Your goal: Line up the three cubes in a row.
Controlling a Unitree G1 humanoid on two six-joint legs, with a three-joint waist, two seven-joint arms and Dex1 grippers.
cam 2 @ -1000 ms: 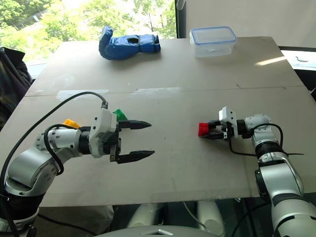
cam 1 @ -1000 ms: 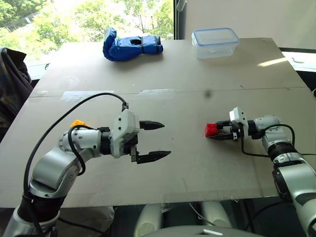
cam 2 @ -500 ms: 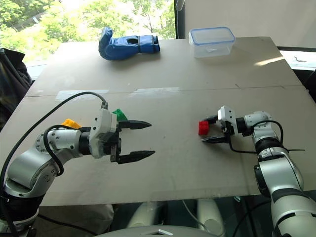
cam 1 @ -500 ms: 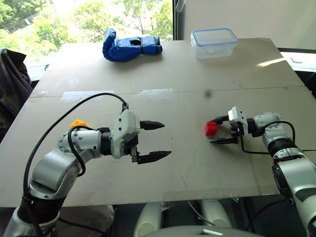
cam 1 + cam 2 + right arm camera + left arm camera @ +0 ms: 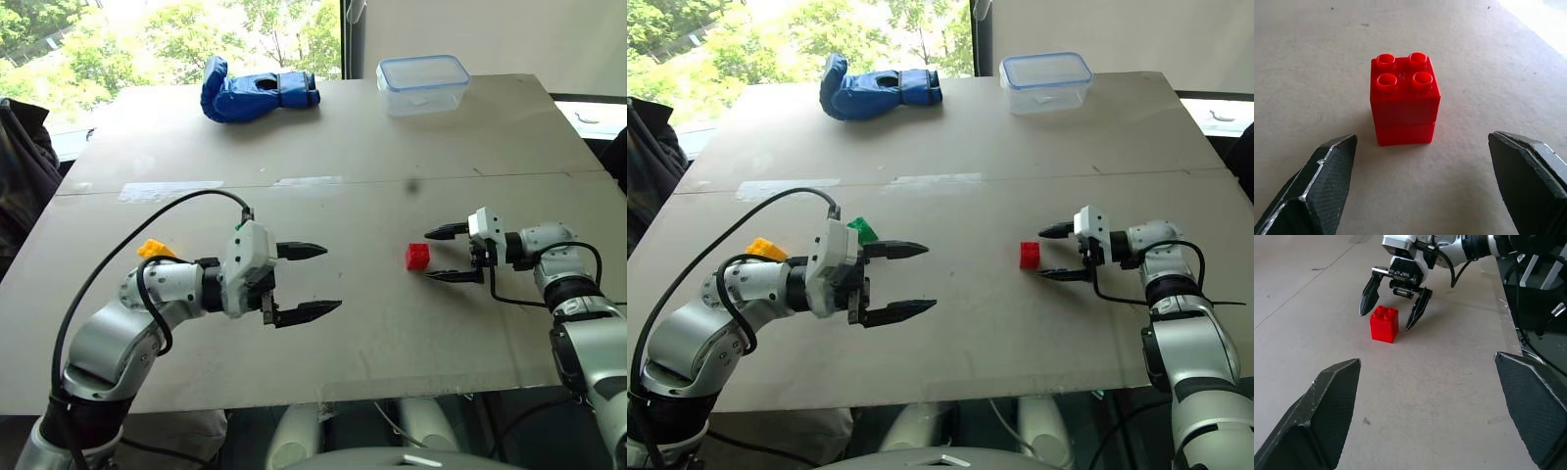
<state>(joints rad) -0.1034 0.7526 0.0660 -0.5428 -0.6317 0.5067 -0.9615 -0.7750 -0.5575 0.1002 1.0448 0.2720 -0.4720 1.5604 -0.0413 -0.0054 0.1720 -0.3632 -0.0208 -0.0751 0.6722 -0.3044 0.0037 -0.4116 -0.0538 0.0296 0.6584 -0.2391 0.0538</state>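
Note:
The red cube (image 5: 417, 257) stands upright on the table (image 5: 392, 333), right of centre, studs up. My right gripper (image 5: 1041, 255) is open and points left at it. Its fingertips (image 5: 1327, 166) flank the cube's right side without touching it. The yellow cube (image 5: 154, 249) lies at the left, behind my left forearm. Close by sits the green cube (image 5: 860, 228), partly hidden behind my left gripper's housing. My left gripper (image 5: 333, 278) hovers open and empty left of centre, pointing right toward the red cube (image 5: 1384, 323).
A blue glove (image 5: 257, 90) lies at the far edge of the table, left of the middle. To its right, at the back, stands a clear plastic box (image 5: 425, 83). Dark fabric (image 5: 24, 157) hangs beside the table's left edge.
My right gripper has opened and let go of the red cube, then drawn back slightly to the right. The cube now rests on the table. The left arm has stayed put.

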